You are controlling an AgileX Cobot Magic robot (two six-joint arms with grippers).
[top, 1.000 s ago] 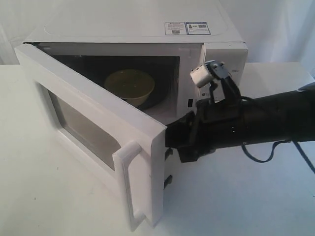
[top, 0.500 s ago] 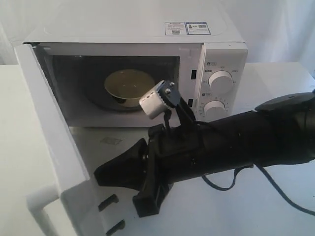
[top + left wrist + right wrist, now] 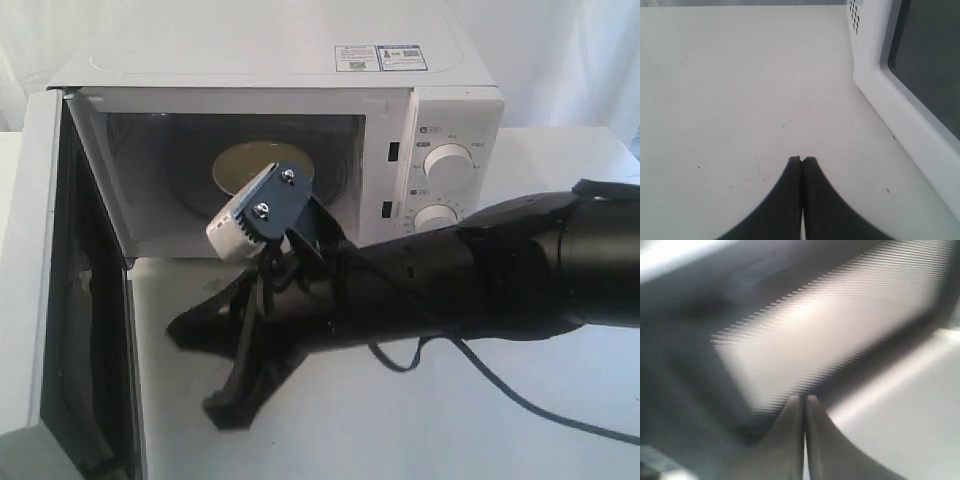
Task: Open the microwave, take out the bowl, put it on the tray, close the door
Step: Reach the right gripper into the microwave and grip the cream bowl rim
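Exterior view: the right arm, a thick matt-black tube, reaches in from the right and lies nearly level across the front of the microwave. Its pincer is clenched on nothing, tip pointing left just above the white worktop. A small white boxy camera rides the wrist. The door stands swung wide to the left, nearly edge-on — its dark window facing inward. The bowl, smooth and cream-yellow, sits mouth up deep in the cavity, partly behind that camera.

Left wrist view: the left pincer — two tapered black fingers pressed together — hovers over the worktop beside the microwave's vented white side.

Right wrist view: heavy blur; the black fingers meet at their tips.
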